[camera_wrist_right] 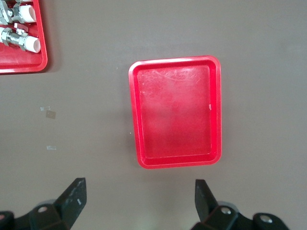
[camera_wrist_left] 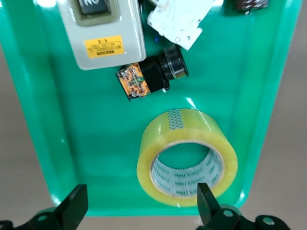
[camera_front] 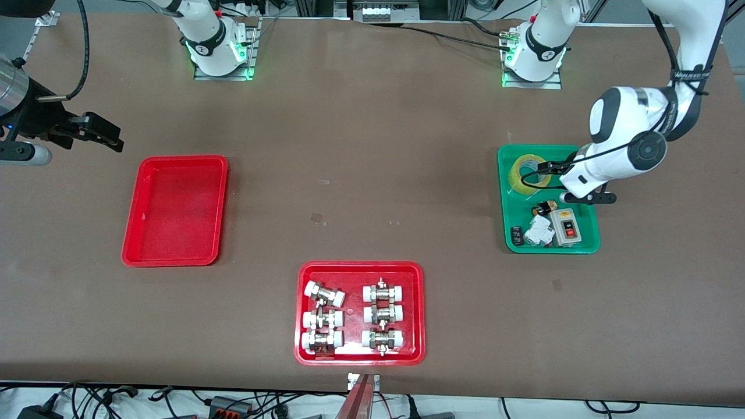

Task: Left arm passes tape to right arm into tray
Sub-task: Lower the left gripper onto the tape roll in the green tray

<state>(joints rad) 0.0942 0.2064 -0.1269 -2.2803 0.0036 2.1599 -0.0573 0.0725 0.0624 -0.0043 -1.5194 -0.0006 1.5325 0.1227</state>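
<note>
Metal fittings' wide red tray (camera_front: 303, 314) sits nearest. My left gripper (camera_wrist_left: 139, 208) gapes over yellow see-through tape roll (camera_wrist_left: 187, 157) (inside green plastic tray (camera_wrist_left: 43, 143)). Right gripper (camera_wrist_right: 139, 199) spread above plain red tray (camera_wrist_right: 216, 110).

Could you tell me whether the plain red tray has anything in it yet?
Empty: the plain red tray shows only bare floor, and the tape lies in the green tray.

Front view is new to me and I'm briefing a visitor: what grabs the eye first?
The yellow tape lies in the green tray at the left arm's end, the open left gripper at it. The plain red tray lies at the right arm's end, with the open right gripper waiting beside it.
</note>
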